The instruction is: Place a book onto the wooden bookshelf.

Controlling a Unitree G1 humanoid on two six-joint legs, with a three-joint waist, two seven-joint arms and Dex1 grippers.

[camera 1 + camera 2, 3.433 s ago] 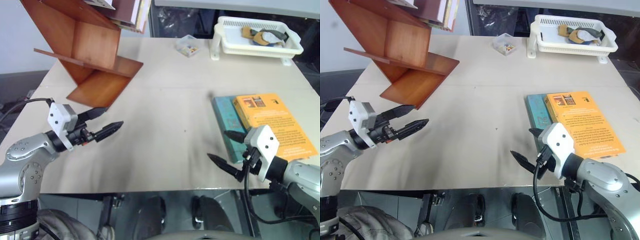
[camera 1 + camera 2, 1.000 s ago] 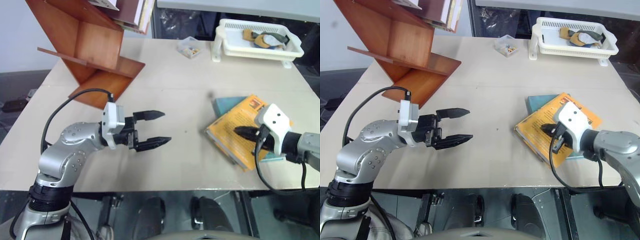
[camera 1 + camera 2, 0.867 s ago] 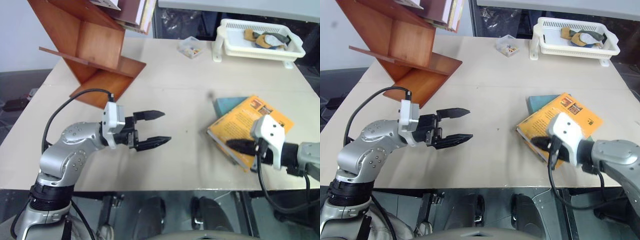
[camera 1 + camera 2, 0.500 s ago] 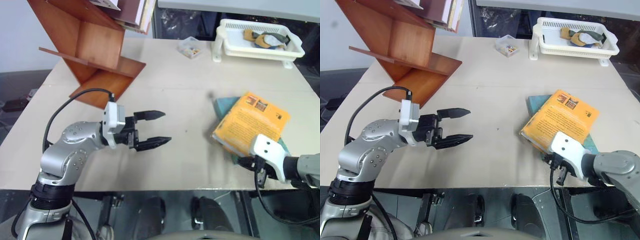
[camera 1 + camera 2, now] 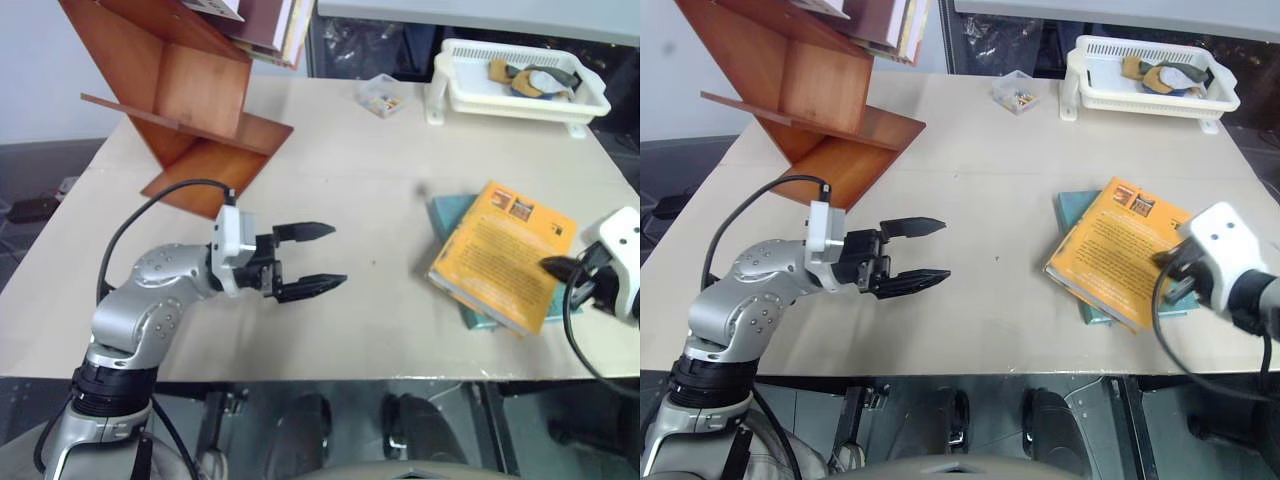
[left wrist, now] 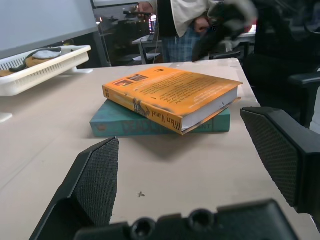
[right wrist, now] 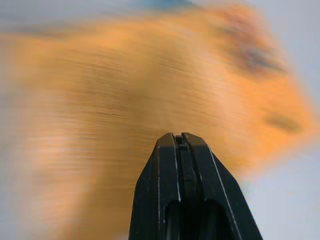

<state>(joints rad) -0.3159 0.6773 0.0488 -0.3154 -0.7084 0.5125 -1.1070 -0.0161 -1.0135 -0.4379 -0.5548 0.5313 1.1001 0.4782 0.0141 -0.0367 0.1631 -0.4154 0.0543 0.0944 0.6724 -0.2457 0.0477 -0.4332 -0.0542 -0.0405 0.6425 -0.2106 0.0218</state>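
Book lies flat on a teal book, skewed across it and overhanging, on the bench, well apart from the wooden bookshelf. Right fingers are pressed together, empty, just beside the book's outer edge. Left fingers are spread wide, level, aimed at the book's spine side, holding nothing. Judgement: a sound grasp requires taking the orange book's overhanging edge alone, leaving the teal book beneath it undisturbed.
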